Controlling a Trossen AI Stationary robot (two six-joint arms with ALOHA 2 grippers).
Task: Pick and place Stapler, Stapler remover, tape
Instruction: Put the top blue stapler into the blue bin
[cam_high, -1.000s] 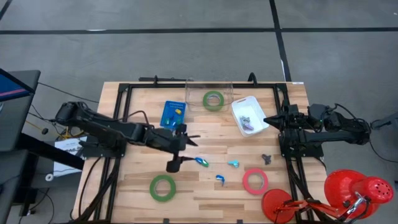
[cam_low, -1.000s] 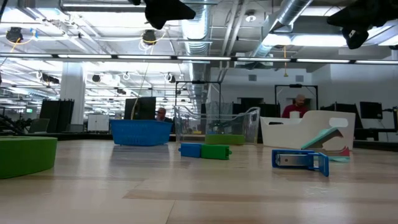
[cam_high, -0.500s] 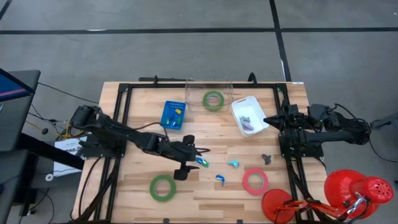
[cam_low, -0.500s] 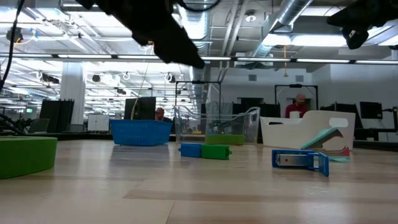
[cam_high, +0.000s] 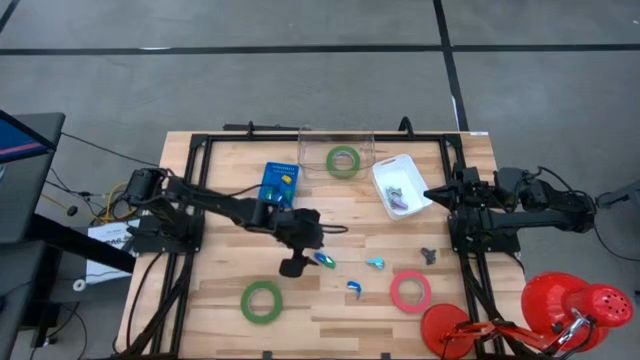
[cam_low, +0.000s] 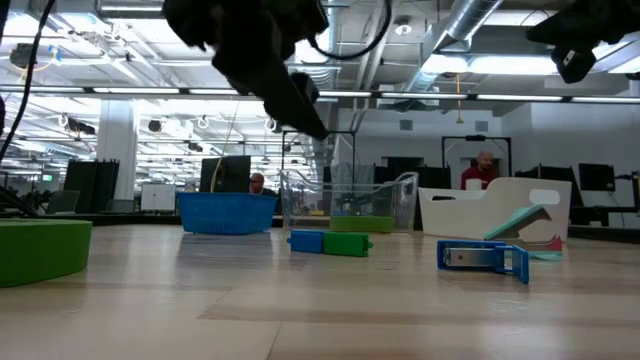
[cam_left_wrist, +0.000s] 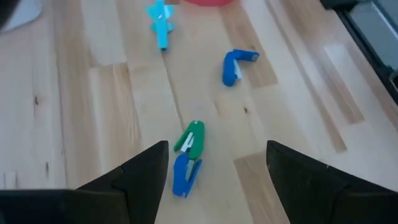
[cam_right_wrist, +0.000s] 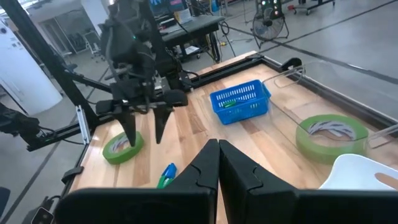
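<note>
A: Two arms work over the wooden table (cam_high: 220, 290). How do they stand?

B: The left arm reaches from its base toward the table's middle, and the left gripper (cam_high: 305, 250) hangs above the boards just beside a small green-and-blue stapler (cam_left_wrist: 188, 157). In its wrist view the fingers (cam_left_wrist: 140, 177) stand wide apart with the stapler lying between them, nothing touched. The right arm is folded at the table's right edge, and the right gripper (cam_right_wrist: 217, 163) has its fingers pressed together on nothing.

A: Then the containers, the bigger things first?

B: A clear box (cam_high: 310, 138) sits at the far edge with one green roll of tape (cam_high: 343, 160) inside it. A white bin (cam_high: 385, 172) lies just beside it to the right, with small items in it that are too small to tell. A blue basket (cam_high: 279, 184) stands left of the box, holding something yellow and green.

A: And the loose pieces?

B: A second green roll (cam_high: 261, 301) lies near the front edge, left of centre. The pinkish-red roll (cam_high: 410, 290) lies toward the front right. Between those two are a blue stapler (cam_high: 354, 289) and a light blue piece (cam_high: 375, 263), well apart from each other. A small dark item (cam_high: 428, 254) rests near the right arm's base; I cannot tell what it is.
</note>
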